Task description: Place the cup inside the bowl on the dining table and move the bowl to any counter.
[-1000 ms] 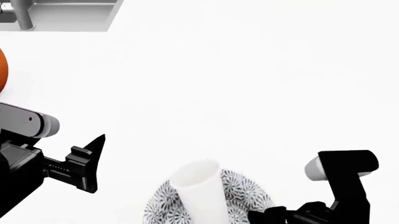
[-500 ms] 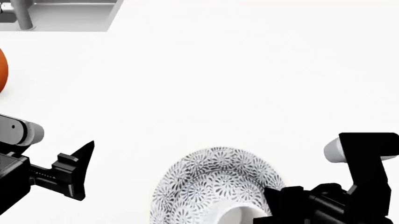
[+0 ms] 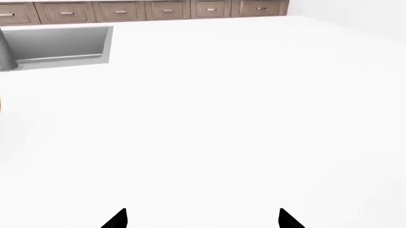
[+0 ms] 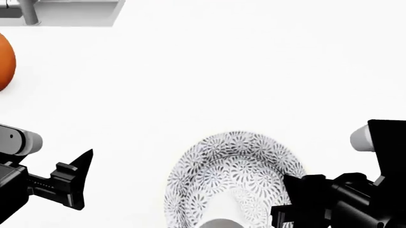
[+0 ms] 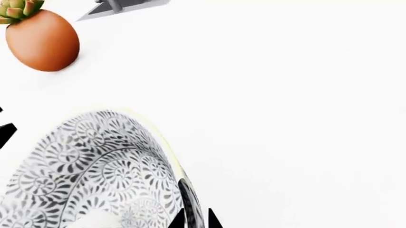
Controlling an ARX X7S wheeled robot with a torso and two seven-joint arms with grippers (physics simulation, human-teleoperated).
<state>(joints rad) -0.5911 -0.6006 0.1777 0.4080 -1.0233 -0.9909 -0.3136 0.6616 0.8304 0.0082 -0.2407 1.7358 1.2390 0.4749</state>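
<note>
The bowl (image 4: 235, 178) hung low in the head view above a plain white worktop (image 4: 254, 71), its patterned interior facing the camera. The cup (image 4: 219, 222) lay inside it, only a white patch showing at the bottom edge of that view. In the right wrist view the same white patch (image 5: 95, 221) appeared against the bowl's inner wall (image 5: 95, 166).

The right gripper (image 5: 193, 219) was at the bowl's pale rim — its two black fingertips stood close together on either side of the rim, one inside and one outside, gripping it. In the head view its black body (image 4: 317, 199) covered the bowl's right edge.

The left gripper (image 4: 79, 178) hung over bare worktop to the left of the bowl, well apart from it. Its fingertips (image 3: 117, 219) were spread wide with nothing between them (left wrist view).

An orange round pot (image 5: 43, 40) holding a green succulent stood farther back on the left. A steel sink (image 3: 57, 45) was set into the worktop beyond it — brown drawer fronts (image 3: 146, 9) ran behind.
</note>
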